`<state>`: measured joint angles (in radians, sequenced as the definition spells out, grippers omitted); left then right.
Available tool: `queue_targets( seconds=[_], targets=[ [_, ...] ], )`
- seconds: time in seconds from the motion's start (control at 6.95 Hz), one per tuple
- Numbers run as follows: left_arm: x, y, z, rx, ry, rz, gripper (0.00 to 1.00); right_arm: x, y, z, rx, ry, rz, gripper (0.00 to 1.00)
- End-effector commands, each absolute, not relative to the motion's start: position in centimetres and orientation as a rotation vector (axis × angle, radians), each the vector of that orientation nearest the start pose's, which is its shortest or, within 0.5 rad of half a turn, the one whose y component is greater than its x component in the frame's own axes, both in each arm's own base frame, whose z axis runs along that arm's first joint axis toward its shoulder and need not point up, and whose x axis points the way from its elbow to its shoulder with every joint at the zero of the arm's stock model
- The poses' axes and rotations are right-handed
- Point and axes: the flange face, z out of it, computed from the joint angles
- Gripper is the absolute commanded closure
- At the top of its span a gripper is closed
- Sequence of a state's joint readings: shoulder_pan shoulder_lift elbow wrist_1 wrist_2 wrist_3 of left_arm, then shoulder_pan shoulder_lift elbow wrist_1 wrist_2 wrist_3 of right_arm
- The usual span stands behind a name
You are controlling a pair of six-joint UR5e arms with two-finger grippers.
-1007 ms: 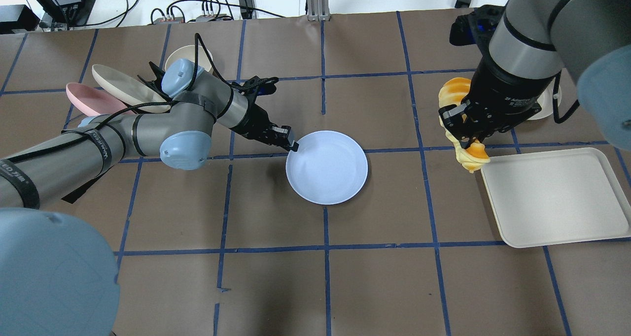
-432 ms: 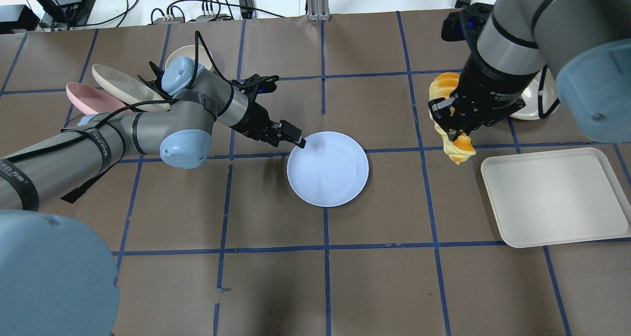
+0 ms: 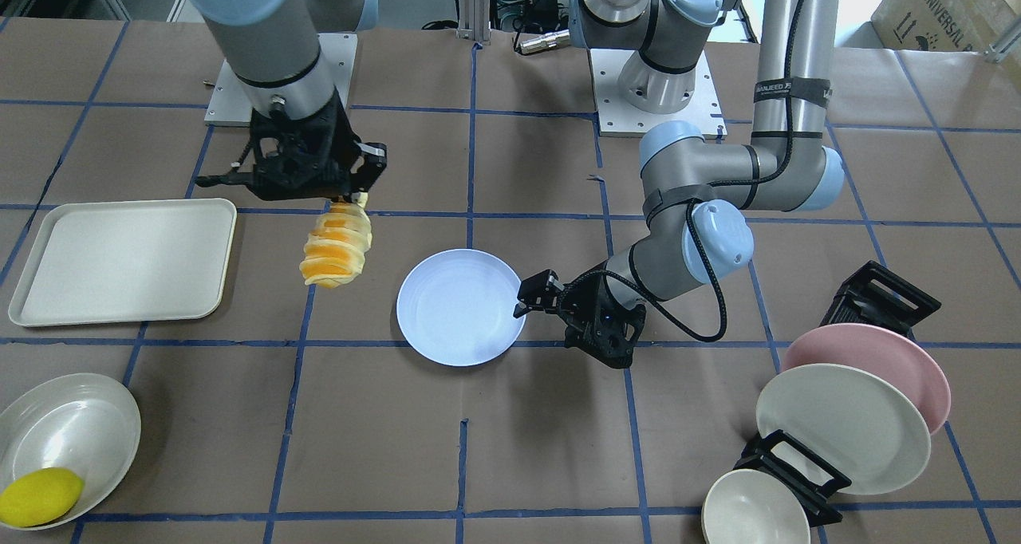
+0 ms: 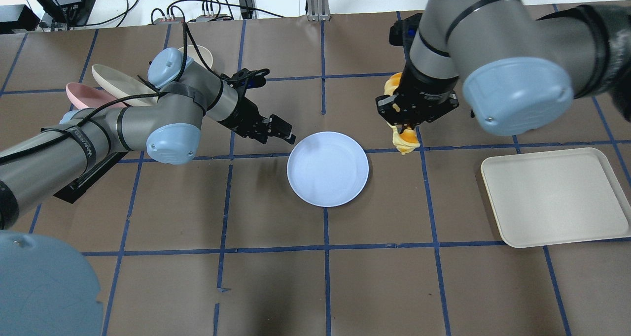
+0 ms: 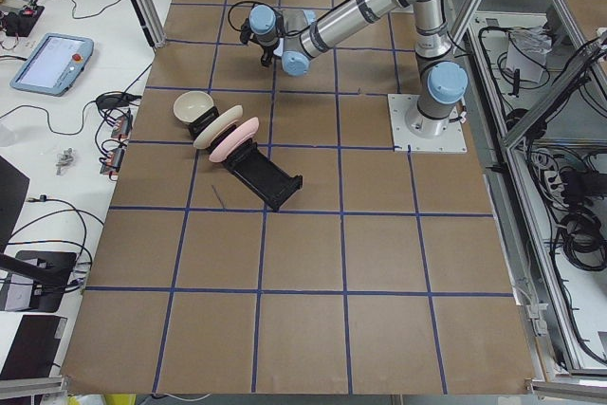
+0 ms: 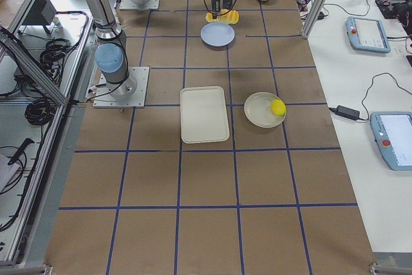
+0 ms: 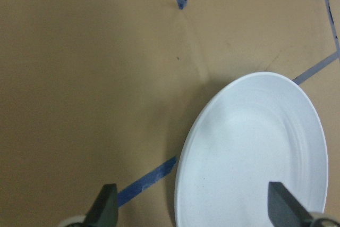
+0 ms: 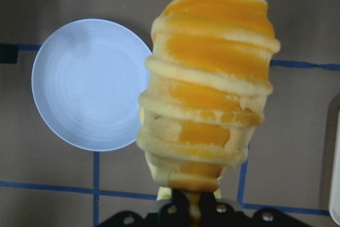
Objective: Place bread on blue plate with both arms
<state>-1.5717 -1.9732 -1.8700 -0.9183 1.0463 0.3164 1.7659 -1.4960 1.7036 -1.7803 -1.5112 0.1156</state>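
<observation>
Right gripper [image 3: 344,201] pinches bread [image 3: 337,249] hanging below it, near blue plate [image 3: 459,309].

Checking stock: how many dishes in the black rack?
3: a round pink plate at one end, a cream-white plate in the middle, a small cream bowl at the other end. None seems hidden.

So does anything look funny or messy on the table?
Nothing is spilled or broken. The one odd sight is the bread: it dangles by one end from the right gripper, up in the air beside the blue plate, not on it. The left gripper sits open by the plate's rim.
</observation>
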Motion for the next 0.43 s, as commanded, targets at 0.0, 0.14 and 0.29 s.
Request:
queue_targets(
  seconds=[0.0,0.14,0.29],
  targets=[
    [-17.8,-55.9,22.0,-0.378,-2.594,0.028,0.00,30.1,-47.7,36.1,-0.184,3.087,0.031,0.96],
    [-17.8,-55.9,22.0,-0.378,-2.594,0.028,0.00,31.0,-47.3,34.9,-0.206,3.079,0.069,0.96],
    [-17.8,-55.9,22.0,-0.376,-2.594,0.025,0.00,31.3,-47.3,32.9,-0.215,3.082,0.104,0.96]
  ],
)
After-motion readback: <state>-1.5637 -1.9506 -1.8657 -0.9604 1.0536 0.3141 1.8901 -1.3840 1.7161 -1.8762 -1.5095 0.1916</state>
